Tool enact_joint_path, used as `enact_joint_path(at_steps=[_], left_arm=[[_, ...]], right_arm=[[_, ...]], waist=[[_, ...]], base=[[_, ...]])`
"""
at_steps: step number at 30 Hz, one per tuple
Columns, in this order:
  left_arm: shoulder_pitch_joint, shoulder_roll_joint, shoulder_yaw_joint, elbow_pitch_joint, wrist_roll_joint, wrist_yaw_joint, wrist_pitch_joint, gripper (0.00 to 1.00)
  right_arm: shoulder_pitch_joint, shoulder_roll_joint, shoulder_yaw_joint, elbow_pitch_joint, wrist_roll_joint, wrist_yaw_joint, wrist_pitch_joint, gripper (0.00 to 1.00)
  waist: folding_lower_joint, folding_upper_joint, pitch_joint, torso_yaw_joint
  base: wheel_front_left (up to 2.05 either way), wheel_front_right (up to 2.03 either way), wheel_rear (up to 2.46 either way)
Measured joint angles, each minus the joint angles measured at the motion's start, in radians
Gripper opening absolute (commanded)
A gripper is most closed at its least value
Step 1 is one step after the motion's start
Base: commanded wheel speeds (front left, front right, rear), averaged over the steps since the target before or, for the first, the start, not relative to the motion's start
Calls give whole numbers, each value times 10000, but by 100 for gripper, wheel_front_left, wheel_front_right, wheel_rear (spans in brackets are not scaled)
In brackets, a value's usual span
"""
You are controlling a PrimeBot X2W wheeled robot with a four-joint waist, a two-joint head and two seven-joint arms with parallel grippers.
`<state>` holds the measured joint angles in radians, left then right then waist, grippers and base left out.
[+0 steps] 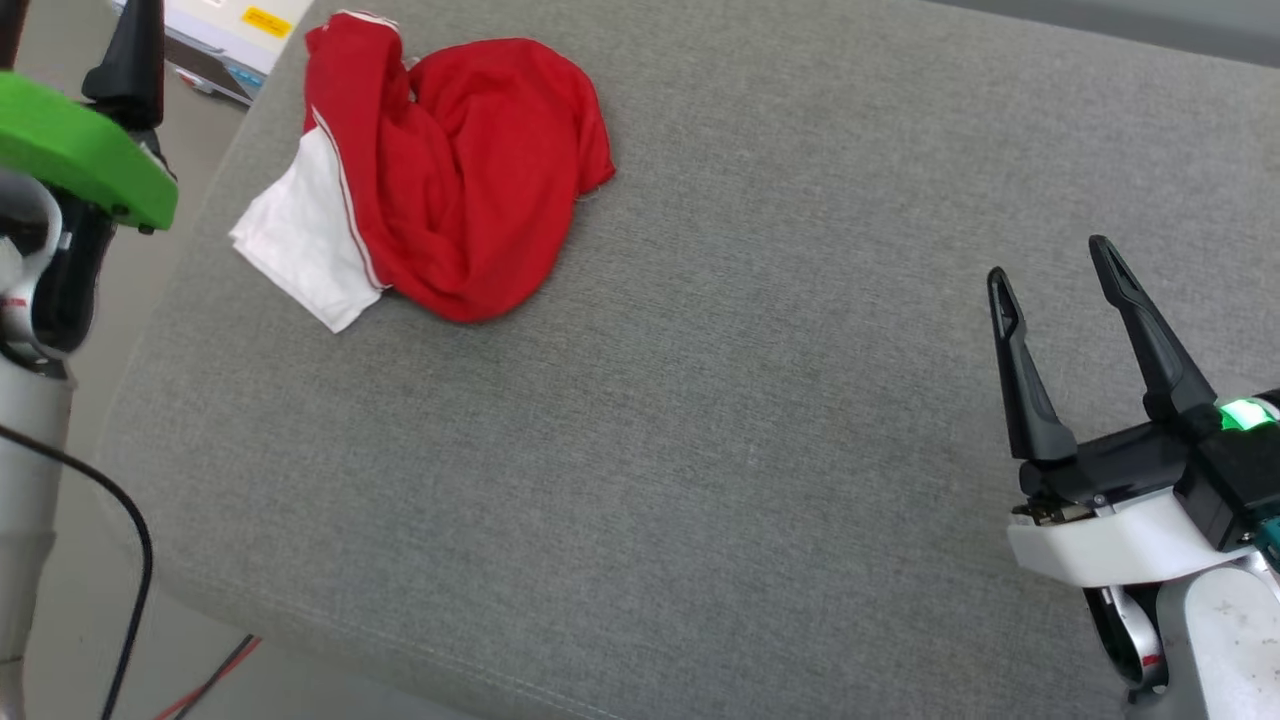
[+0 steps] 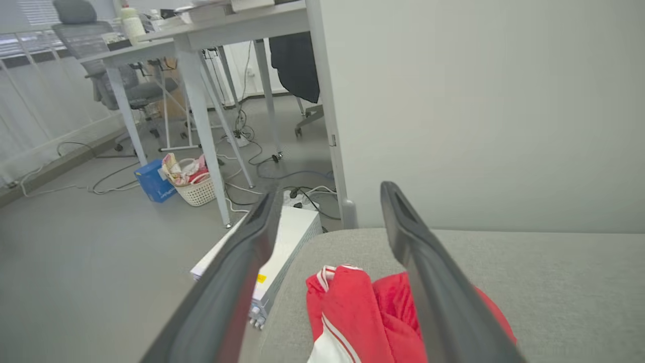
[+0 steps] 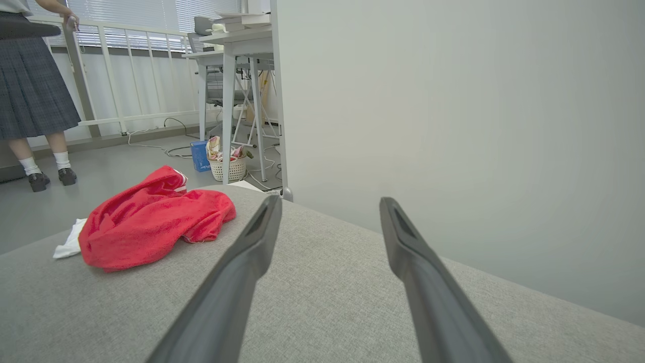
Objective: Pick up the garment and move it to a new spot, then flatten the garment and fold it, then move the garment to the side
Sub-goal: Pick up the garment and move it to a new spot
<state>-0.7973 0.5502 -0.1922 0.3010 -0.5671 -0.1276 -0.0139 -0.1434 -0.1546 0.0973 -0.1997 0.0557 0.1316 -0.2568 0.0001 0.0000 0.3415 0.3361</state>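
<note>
The right claw (image 1: 1050, 260) is spread wide and empty over the grey upholstered surface (image 1: 700, 450). The left claw (image 2: 331, 191), also spread and empty, is mostly cut off in the head view. The garment (image 1: 470, 170) lies crumpled near the far-left corner, showing only red cloth and 1 white sleeve.

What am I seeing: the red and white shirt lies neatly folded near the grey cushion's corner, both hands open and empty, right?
Not folded: the head view shows the shirt crumpled in a heap. It does lie near the corner of the grey cushion, and the left hand and right hand are open and empty.
</note>
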Motion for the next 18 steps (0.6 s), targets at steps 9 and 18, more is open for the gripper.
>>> enact_joint_path(at_steps=[9,18], left_arm=[[-1308,1076,-2462,385,-2671,-2,4869,100],[-1664,1114,-4353,1133,-3371,-2,7298,100]], right_arm=[[-286,-115,-4,-169,-2,0,-2,100],[-565,-255,-50,-257,-4,0,-2,100]], waist=[[0,0,780,-581],[0,0,1429,-969]], base=[[0,0,0],[0,0,0]])
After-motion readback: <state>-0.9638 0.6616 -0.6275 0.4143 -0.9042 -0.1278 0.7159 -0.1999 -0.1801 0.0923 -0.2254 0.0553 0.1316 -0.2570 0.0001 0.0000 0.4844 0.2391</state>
